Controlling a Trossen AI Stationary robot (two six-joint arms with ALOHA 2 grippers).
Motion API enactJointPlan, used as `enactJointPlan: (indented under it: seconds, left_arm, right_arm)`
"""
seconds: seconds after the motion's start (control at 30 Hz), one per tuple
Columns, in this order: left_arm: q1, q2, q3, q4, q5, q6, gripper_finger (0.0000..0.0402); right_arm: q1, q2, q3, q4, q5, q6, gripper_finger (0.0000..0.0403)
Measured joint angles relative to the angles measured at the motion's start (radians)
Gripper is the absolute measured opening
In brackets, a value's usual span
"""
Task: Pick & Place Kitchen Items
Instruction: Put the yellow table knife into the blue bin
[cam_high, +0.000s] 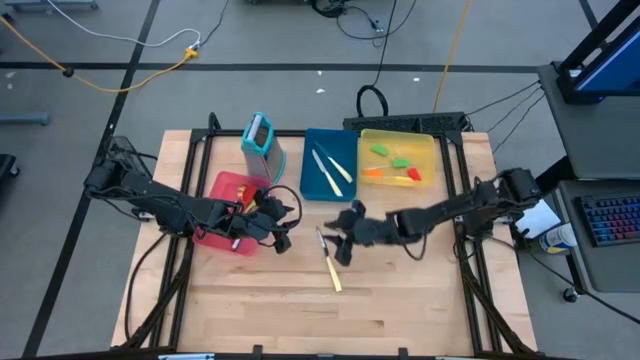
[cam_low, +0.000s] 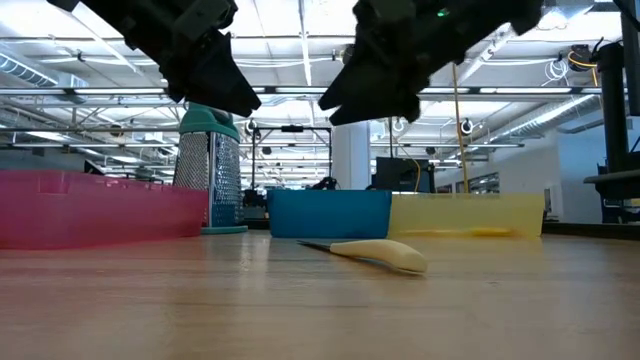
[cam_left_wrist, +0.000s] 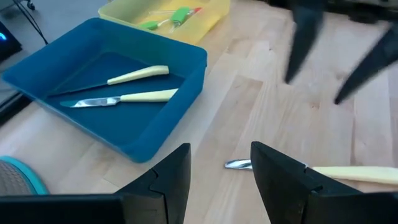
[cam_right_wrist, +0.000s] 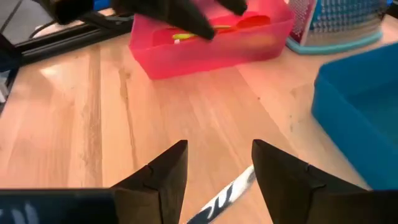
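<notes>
A cream-handled knife (cam_high: 329, 262) lies flat on the wooden table, blade toward the far edge; it also shows in the low view (cam_low: 375, 254). My right gripper (cam_high: 342, 238) is open and hovers well above the knife's blade (cam_right_wrist: 225, 198), which shows between its fingers. My left gripper (cam_high: 282, 238) is open and hovers to the left of the knife, whose blade tip (cam_left_wrist: 237, 164) shows just beyond its fingers. Two more cream-handled knives (cam_high: 330, 170) lie in the blue tray (cam_high: 312, 140). Green, orange and red utensils (cam_high: 398, 165) lie in the yellow tray (cam_high: 428, 140). Utensils (cam_right_wrist: 205, 30) also lie in the red tray (cam_high: 225, 188).
The teal-trimmed upright grater (cam_high: 259, 136) stands at the far left of the blue tray. The three trays sit in a row along the table's far half. The two grippers hang close together over the middle of the table; bare wood (cam_high: 400, 300) runs along the near half.
</notes>
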Motion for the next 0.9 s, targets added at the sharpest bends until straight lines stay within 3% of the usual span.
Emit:
enactJointPlan:
  seconds: [0.17, 0.4, 0.63, 0.9]
  left_arm:
    - [0.001, 0.000, 0.000, 0.000, -0.002, -0.050, 0.0170]
    - [0.002, 0.000, 0.000, 0.000, -0.033, -0.082, 0.0170]
    - [0.002, 0.000, 0.000, -0.003, -0.029, -0.086, 0.0170]
    - [0.002, 0.000, 0.000, -0.006, -0.010, -0.077, 0.0170]
  right_arm:
    - [0.107, 0.014, -0.060, 0.054, 0.116, 0.103, 0.0171]
    - [0.170, 0.144, -0.080, 0.187, 0.139, 0.171, 0.0171]
    - [0.185, 0.203, -0.081, 0.149, 0.163, 0.237, 0.0171]
    - [0.186, 0.286, -0.081, 0.169, 0.056, 0.270, 0.0171]
